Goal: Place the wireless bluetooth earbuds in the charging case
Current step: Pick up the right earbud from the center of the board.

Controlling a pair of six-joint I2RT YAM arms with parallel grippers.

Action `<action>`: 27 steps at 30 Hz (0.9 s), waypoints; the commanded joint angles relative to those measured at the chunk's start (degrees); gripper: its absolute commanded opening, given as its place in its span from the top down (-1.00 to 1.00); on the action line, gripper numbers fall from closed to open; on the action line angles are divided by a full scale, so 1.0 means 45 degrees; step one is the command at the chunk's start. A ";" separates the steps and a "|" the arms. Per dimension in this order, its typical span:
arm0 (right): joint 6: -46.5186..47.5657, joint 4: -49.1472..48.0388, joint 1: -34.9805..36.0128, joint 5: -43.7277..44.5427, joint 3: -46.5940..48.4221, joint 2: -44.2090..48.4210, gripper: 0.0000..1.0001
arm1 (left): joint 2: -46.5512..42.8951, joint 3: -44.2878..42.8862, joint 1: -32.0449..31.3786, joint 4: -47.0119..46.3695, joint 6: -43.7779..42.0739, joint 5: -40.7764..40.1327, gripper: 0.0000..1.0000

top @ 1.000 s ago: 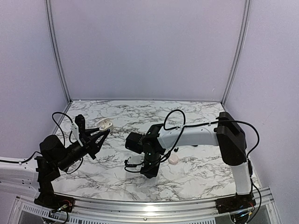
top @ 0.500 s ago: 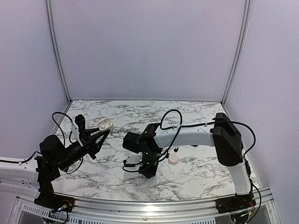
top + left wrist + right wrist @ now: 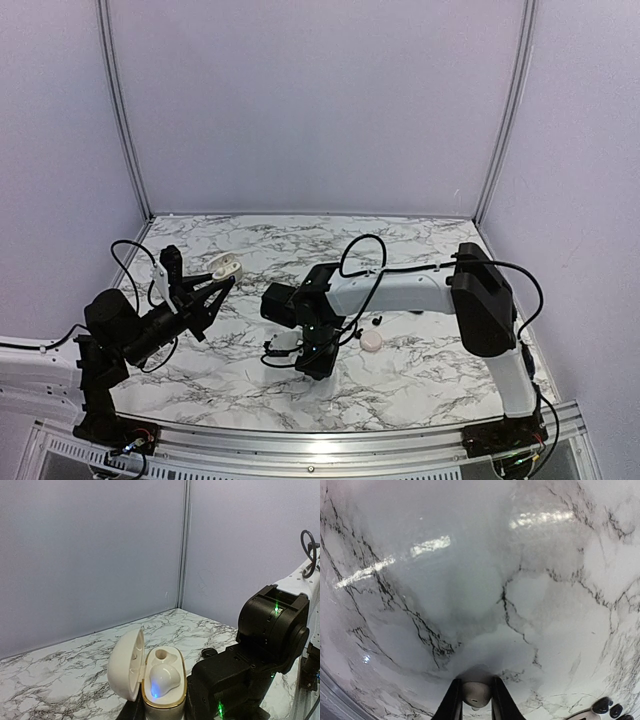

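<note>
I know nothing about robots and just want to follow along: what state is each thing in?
Charging case: lid open, held by left gripper.
Seated earbud: in its slot; neighbouring slot empty.
Loose white earbud: pinched by right gripper.
Black earbuds: lying on table.
Small white case: on table, looks shut.
</note>
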State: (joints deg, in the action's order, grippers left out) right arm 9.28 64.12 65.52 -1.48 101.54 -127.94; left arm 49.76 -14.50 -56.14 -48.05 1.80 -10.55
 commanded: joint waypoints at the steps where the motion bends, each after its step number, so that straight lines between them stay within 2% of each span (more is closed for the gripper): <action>1: -0.0139 -0.0083 0.0095 0.0184 0.0171 -0.0332 0.68 | -0.0276 0.0020 0.0054 -0.0103 -0.0194 -0.0044 1.00; 13: -0.0387 -0.2281 -0.0511 0.0001 -0.0992 0.1761 0.77 | -0.0199 -0.0097 0.0088 -0.0110 -0.0052 -0.0300 1.00; 21: -0.0562 -0.4718 -0.1121 0.0948 -0.2067 0.3909 0.82 | 0.0020 -0.0195 0.0199 -0.0198 -0.0009 -0.0209 1.00; 27: -0.0208 -0.7564 -0.1210 0.1184 -0.2874 0.6437 0.83 | 0.0049 -0.0060 0.0210 -0.0553 -0.0138 0.0127 1.00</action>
State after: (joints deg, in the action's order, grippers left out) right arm 7.60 41.95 60.18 2.55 90.11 -106.41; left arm 50.04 -14.50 -55.46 -48.14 1.72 -10.96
